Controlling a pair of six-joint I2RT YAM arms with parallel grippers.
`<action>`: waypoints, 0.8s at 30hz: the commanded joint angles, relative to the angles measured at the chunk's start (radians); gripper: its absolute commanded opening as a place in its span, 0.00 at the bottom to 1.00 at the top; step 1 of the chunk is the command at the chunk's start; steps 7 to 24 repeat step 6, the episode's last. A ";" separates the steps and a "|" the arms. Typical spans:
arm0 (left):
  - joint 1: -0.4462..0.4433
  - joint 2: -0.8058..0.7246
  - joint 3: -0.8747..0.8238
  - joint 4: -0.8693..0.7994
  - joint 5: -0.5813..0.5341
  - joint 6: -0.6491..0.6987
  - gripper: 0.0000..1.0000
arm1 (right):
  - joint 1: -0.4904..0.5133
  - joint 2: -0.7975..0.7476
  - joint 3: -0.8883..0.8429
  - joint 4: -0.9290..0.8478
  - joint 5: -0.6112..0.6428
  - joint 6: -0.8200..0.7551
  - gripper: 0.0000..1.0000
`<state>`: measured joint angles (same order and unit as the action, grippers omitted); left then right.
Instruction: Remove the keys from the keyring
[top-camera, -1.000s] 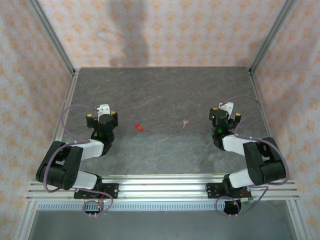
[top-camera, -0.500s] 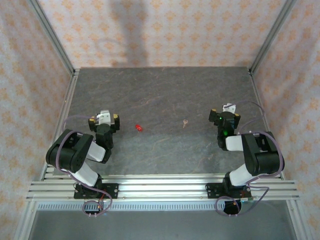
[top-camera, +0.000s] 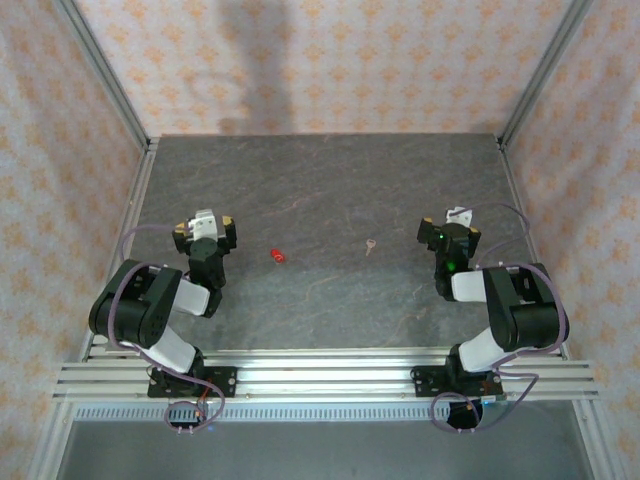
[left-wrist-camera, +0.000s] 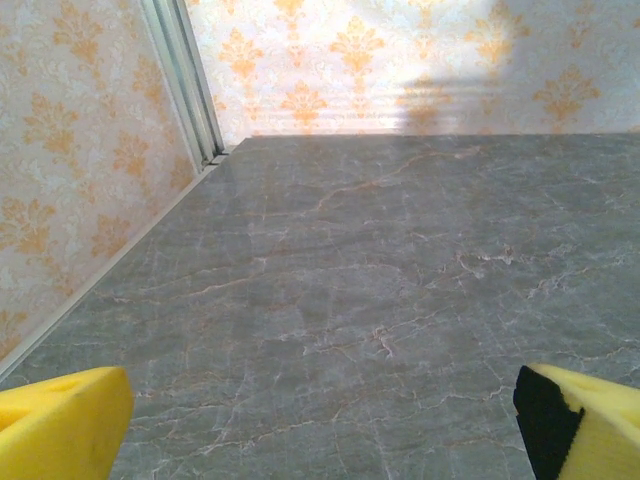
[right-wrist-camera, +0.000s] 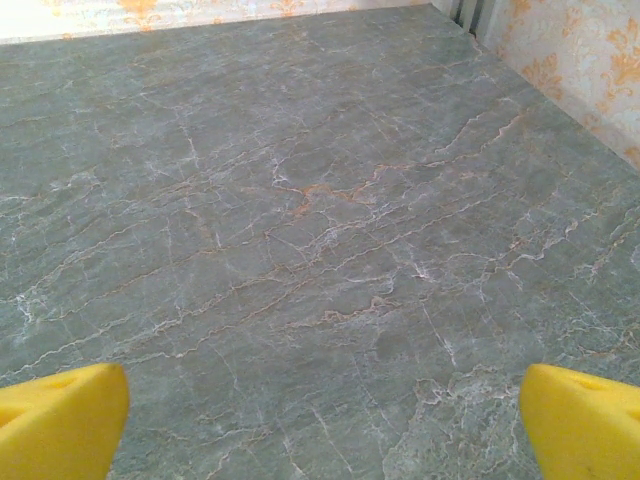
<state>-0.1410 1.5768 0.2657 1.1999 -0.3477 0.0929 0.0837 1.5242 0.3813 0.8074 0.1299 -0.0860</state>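
Observation:
A small red-tagged piece lies on the grey stone table left of centre. A pale single key lies apart from it, right of centre. My left gripper is pulled back at the left, well clear of the red piece, its yellow fingers wide apart over bare table: open, holding nothing. My right gripper is pulled back at the right, a short way from the pale key. Its yellow fingers are also spread wide over bare stone: open. Whether a ring joins the red piece I cannot tell.
Patterned walls and aluminium posts enclose the table on three sides. A rail frame runs along the near edge by the arm bases. The left wall's foot runs close beside the left gripper.
Both arms have shifted only a little. The left gripper shifted slightly forward in the last half second. The red piece and the key have not moved.

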 joint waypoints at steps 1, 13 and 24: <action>0.021 -0.018 0.049 -0.115 -0.027 -0.034 1.00 | -0.027 0.008 0.043 -0.026 -0.026 0.030 0.99; 0.032 -0.024 0.050 -0.125 -0.009 -0.041 1.00 | -0.039 0.001 0.034 -0.021 -0.044 0.032 0.99; 0.032 -0.024 0.050 -0.125 -0.009 -0.041 1.00 | -0.039 0.001 0.034 -0.021 -0.044 0.032 0.99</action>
